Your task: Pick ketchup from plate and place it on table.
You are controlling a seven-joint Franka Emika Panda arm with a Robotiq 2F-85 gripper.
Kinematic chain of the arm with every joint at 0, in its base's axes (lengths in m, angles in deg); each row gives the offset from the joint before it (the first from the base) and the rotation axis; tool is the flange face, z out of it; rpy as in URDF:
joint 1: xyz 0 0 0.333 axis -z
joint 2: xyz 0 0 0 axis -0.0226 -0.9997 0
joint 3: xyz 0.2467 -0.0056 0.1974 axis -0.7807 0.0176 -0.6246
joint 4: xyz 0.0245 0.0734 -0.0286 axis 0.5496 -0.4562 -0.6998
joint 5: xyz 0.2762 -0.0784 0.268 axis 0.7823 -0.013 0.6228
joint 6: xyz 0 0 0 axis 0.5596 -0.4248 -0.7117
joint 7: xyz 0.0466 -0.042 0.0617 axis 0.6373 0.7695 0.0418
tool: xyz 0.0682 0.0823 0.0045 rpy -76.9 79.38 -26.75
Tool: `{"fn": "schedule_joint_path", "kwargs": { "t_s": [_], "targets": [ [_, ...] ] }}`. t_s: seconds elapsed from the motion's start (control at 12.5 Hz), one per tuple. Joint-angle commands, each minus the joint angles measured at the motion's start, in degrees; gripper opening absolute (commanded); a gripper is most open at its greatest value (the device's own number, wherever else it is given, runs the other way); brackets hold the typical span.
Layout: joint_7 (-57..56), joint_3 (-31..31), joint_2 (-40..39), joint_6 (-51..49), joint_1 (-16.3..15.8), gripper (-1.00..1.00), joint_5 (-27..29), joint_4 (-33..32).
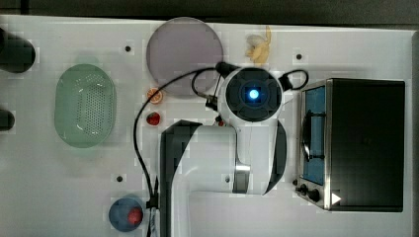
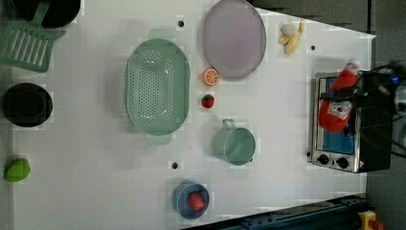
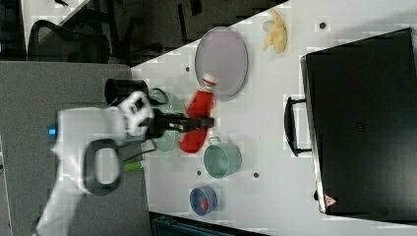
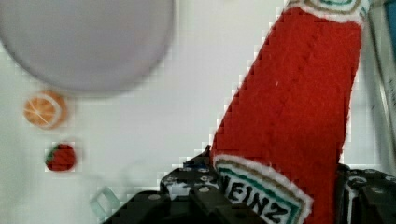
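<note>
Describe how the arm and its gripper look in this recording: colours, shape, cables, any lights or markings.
The arm has rounded white shells with dark grey to black joint sections. Its end cap, seen in the top view, is a black disc with a glowing blue light. Thin black cables loop beside the wrist and trail along the arm. The gripper is black, with small screw heads on its body in the wrist view.

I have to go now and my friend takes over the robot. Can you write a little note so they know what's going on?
Pincer: shut on the ketchup, held up in the air above the table.
Plate: bare now, by the table's edge, with the orange slice beside it.
Done: ketchup picked off the plate.
Left: lower it onto a free bit of table, let go, pull away.
</note>
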Motion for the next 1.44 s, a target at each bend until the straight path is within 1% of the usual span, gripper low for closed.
{"fn": "schedule_joint_path", "kwargs": {
  "t_s": [0.08,0.32,0.64,0.72,0.88,0.96,1.04,1.28,1.44],
  "targets": [
    [-1.3,0.4,-0.3,7.0,-0.3,0.18,0.7,-5.8],
    [-1.3,0.4,-2.5,14.0,-0.4,0.18,0.7,-11.7],
    [-1.3,0.3,-9.8,18.5,-0.4,0.18,0.7,-13.0],
    [-1.3,0.2,-11.5,19.7,-0.4,0.23,0.7,-13.0],
    [-1.3,0.1,-13.6,22.7,-0.4,0.65,0.7,-13.0],
    [-1.3,-0.2,-13.4,23.2,-0.4,0.86,0.7,-12.9],
    [-1.2,-0.2,-12.6,23.0,-0.4,1.0,0.7,-12.7],
    [0.0,-0.3,-7.6,21.9,-0.4,1.0,0.7,-12.1],
    [4.1,-0.3,-2.3,20.0,-0.4,1.0,0.7,-10.5]
  ]
}}
